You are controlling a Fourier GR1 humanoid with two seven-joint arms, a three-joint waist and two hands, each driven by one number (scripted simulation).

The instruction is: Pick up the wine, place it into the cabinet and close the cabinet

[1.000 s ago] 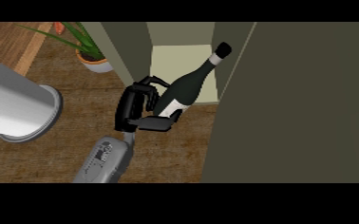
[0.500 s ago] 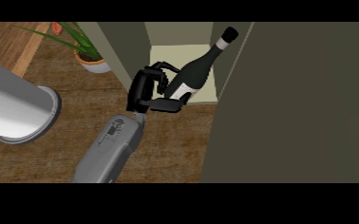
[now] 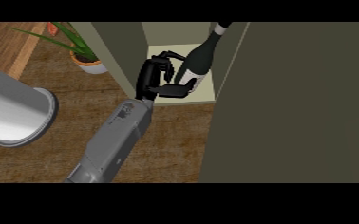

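The dark wine bottle [image 3: 198,64] with a white label leans with its neck up and to the right, its base over the pale shelf of the cabinet [image 3: 165,47]. My left hand [image 3: 150,76] is shut on the bottle's lower body from the left, fingers curled round the far side and thumb on the near side. The cabinet's door [image 3: 294,99] stands open and fills the right of the view. The right hand does not show.
A potted green plant [image 3: 87,60] stands on the wooden floor left of the cabinet. A large grey round vessel [image 3: 21,116] sits at the left edge. The cabinet's left wall [image 3: 123,52] runs close beside my hand.
My left hand has carried the bottle up and to the right, deeper into the cabinet opening. The bottle's base now hangs over the shelf.
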